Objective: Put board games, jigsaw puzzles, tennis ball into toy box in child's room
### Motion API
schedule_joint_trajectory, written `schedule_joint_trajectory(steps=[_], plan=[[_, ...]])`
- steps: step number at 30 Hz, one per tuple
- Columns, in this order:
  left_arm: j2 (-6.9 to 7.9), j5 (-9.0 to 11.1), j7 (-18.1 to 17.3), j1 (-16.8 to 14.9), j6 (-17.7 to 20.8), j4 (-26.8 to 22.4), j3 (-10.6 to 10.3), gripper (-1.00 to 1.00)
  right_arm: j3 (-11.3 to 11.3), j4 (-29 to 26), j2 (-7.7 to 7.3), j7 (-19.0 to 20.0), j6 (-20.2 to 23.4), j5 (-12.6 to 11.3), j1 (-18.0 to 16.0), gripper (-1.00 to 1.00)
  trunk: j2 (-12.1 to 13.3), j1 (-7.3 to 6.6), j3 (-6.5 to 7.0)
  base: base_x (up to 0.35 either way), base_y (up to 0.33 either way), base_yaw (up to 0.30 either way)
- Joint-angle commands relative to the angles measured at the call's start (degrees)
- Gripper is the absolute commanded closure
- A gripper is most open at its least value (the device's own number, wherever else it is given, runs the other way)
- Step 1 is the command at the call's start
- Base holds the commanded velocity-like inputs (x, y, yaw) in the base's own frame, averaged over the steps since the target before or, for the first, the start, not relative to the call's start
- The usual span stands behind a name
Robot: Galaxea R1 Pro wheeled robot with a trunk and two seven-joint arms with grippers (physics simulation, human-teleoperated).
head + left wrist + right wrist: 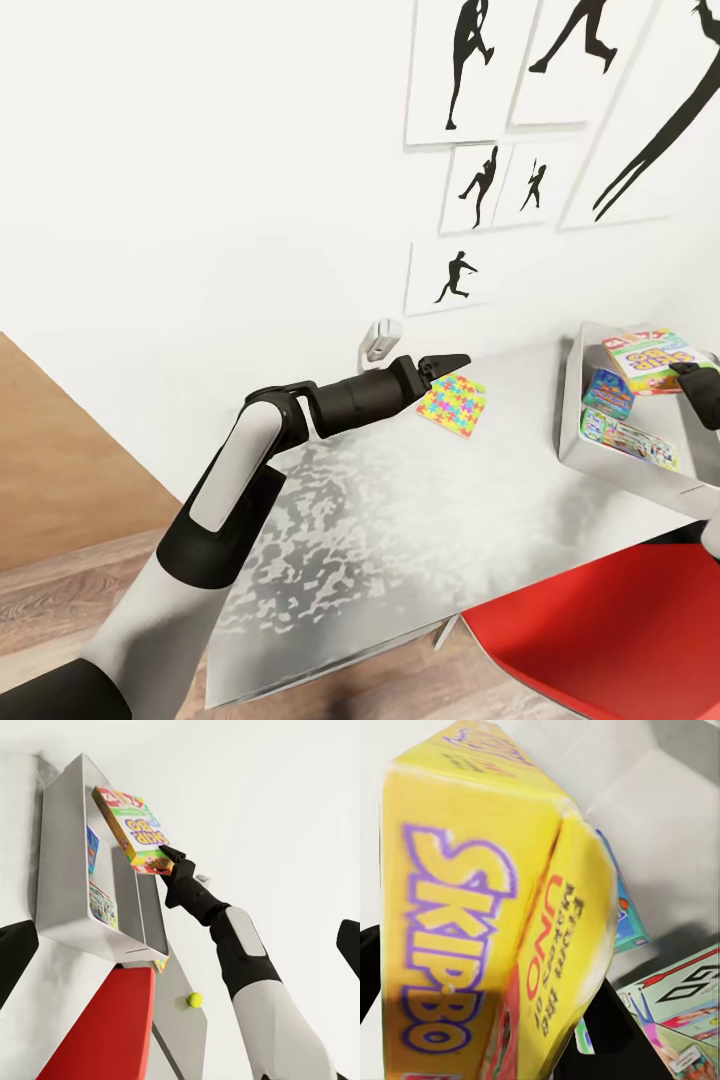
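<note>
The light grey toy box (572, 400) stands on the table (400, 520) at the right. Inside lie a small blue board game (608, 390) and the white-green Monopoly one (630, 438). My right gripper (690, 372) is shut on the Skip-Bo board game (650, 358), which it holds tilted over the box's far part (135, 829). One jigsaw puzzle (455, 405) lies flat near the wall. My left gripper (452, 360) hovers open just above its far edge, with its fingers (15, 952) spread wide. The tennis ball (195, 1000) rests on the darker table part beyond the toy box.
A red chair (600, 640) is tucked at the table's front right. A white wall socket (380, 340) sits just behind my left gripper. Black baseball-player prints (480, 185) hang on the white wall. Wood-plank floor (60, 500) shows to the left.
</note>
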Motion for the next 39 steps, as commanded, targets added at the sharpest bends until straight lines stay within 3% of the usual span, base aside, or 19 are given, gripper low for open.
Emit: schedule_joint_trajectory(steps=[1,39], plan=[[-0.02,0.60,0.56,-0.06,0.08,-0.05,0.02,-1.00,-0.29,0.00,-0.06,0.32,0.43,-0.09,-0.08,1.00,-0.07,0.02,-0.07,0.003,0.000,0.000],[-0.02,0.60,0.51,-0.11,0.07,-0.05,-0.01,-1.00,-0.35,4.02,-0.41,0.51,0.86,-0.01,0.09,1.00,-0.07,0.02,-0.07,0.000,0.000,0.000]])
